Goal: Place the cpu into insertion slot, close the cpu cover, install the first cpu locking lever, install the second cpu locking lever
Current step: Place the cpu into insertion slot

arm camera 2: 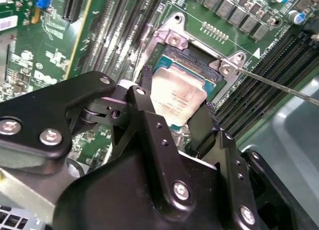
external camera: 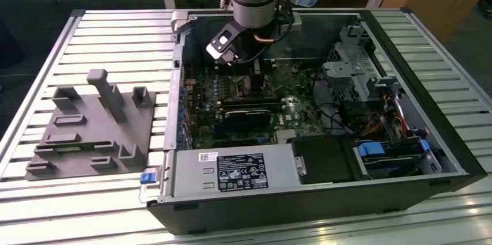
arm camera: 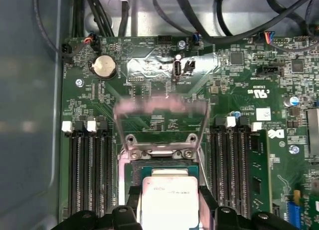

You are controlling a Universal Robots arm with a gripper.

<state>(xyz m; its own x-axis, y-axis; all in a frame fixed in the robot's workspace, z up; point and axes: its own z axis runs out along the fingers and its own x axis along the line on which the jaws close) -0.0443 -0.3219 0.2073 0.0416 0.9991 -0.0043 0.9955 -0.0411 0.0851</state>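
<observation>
My gripper (arm camera 2: 178, 93) is shut on the cpu (arm camera 2: 175, 103), a grey-silver square chip pinched on two opposite edges by the black fingers (arm camera 2: 144, 105). In both wrist views the cpu (arm camera: 169, 202) hangs over the near part of the open insertion slot (arm camera 2: 192, 65), whose dark contact field shows past the chip's far edge. The cpu cover (arm camera: 160, 107) stands raised from its hinge at the slot's far side and looks blurred. A thin locking lever (arm camera 2: 279, 85) sticks out free beside the slot. In the exterior view the gripper (external camera: 248, 72) is down inside the computer case (external camera: 453, 158).
Memory slots (arm camera: 89, 175) flank the socket on both sides. Cables (arm camera: 234, 15) run along the case wall beyond the board. A black card (external camera: 246, 117), a power supply (external camera: 230, 171) and drive bays (external camera: 384, 153) crowd the case. A grey fixture (external camera: 92, 124) lies on the exterior view's left.
</observation>
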